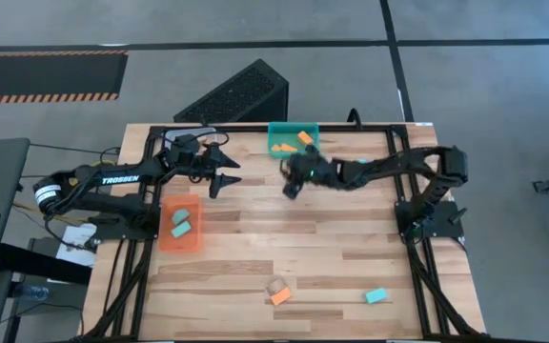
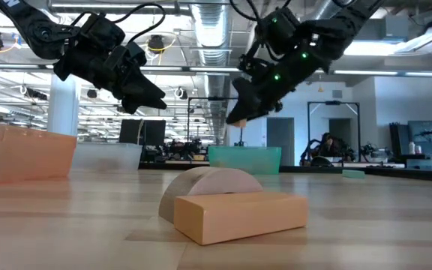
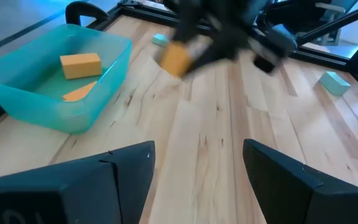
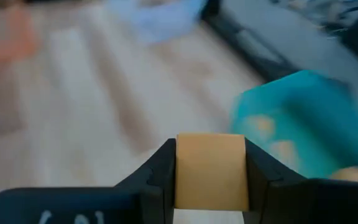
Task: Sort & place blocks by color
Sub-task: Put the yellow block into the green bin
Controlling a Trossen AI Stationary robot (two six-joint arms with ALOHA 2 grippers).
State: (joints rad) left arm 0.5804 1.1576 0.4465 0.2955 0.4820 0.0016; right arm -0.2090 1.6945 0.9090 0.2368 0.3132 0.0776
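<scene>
The blocks are scattered over the butcher-block table point(image 1: 332, 238): three orange ones point(image 1: 304, 138) lie in the teal bin point(image 1: 293, 127) at the far edge, two teal ones point(image 1: 180, 230) sit in the orange bin point(image 1: 163, 241) on the left, an orange block point(image 1: 280, 297) rests beside a pale wooden arch piece point(image 1: 276, 284) near the front edge, and a lone teal block point(image 1: 376, 296) lies to its right. Largest in view are the two dark arms. The right gripper point(image 1: 292, 187) hangs above the table just in front of the teal bin, its fingers closed on a tan wooden block point(image 4: 211, 171) that fills the gap between them. The left gripper point(image 1: 223, 169) hovers to the left of it, between the two bins, its fingers spread apart and empty. A clear bin point(image 2: 108, 155) stands just right of the orange bin in the low view.
</scene>
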